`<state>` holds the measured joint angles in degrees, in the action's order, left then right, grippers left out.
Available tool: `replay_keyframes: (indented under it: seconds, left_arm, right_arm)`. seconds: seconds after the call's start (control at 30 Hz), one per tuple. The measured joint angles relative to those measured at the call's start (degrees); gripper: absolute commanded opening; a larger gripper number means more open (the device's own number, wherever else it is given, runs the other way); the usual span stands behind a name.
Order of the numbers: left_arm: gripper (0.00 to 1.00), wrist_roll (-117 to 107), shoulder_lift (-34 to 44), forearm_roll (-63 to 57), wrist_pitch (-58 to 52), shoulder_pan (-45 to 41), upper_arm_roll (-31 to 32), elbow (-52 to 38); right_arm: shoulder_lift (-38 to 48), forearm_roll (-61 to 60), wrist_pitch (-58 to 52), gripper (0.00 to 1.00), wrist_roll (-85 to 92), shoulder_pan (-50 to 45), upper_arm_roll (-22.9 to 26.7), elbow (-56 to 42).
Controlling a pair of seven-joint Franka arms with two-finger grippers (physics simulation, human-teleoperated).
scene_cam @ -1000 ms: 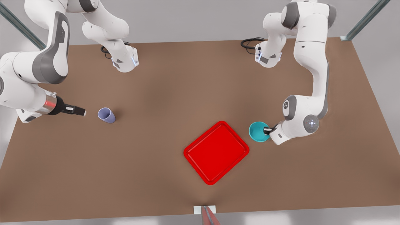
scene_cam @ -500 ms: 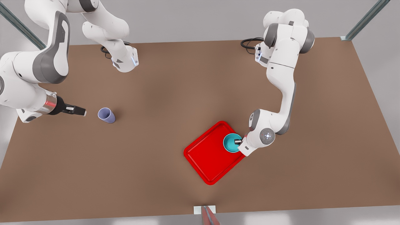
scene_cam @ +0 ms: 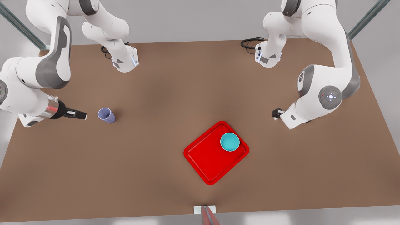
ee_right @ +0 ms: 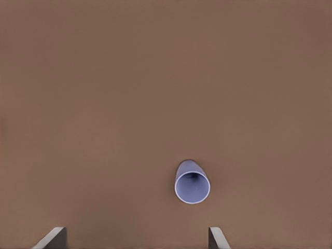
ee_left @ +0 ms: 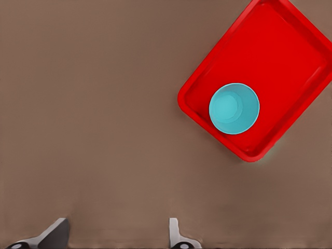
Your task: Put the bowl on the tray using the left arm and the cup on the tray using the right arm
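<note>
Front view: the glossy teal bowl (scene_cam: pixel 230 142) now sits released in the flat red tray (scene_cam: pixel 209 162); the left gripper (scene_cam: pixel 275 113) has withdrawn, spread empty. The right gripper (scene_cam: pixel 82 116), open, waits beside the lavender cup (scene_cam: pixel 106 115).

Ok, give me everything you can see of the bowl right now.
The bowl is small, round, shallow and glossy teal, plain inside and empty. It sits upright on the red tray, midway along the short side nearest the left gripper, just inside the rim. Nothing else touches it; that gripper is open and well clear of it.
</note>
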<state>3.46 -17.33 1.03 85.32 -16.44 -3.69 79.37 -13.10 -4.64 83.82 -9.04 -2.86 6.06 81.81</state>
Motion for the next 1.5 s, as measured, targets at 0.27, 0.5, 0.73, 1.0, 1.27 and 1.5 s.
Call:
replay_keyframes:
  seconds: [0.27, 0.5, 0.73, 1.0, 1.27, 1.5]
  left_arm:
    - [1.00, 1.33, 2.04, -4.60, -8.24, 1.84, -1.67, -0.84]
    - [1.00, 0.49, 1.59, -2.59, -7.33, 1.76, -2.12, -4.13]
    - [1.00, 0.40, 1.24, -2.45, -7.36, 1.76, -2.11, -4.04]
    - [1.00, 0.40, 1.02, -2.47, -7.54, 1.76, -2.11, -3.90]
    - [1.00, 0.40, 0.73, -2.49, -7.58, 1.76, -2.11, -3.96]
    - [1.00, 0.40, 0.72, -2.47, -7.63, 1.76, -2.11, -3.96]
  right_arm:
    - [4.99, 1.56, 6.01, 1.00, 1.13, -0.24, -0.09, 14.95]
    - [12.64, 4.01, 11.89, 1.00, 1.04, 0.21, -0.13, 28.40]
    - [12.46, 5.17, 15.12, 1.00, 1.92, 0.80, 0.88, 32.56]
    - [12.48, 5.17, 15.99, 1.00, 2.27, 3.39, 0.85, 34.11]
    - [12.00, 5.17, 26.03, 1.00, 3.07, 5.70, 0.86, 41.58]
    - [11.69, 4.74, 27.71, 1.00, 2.98, 3.31, 0.78, 44.99]
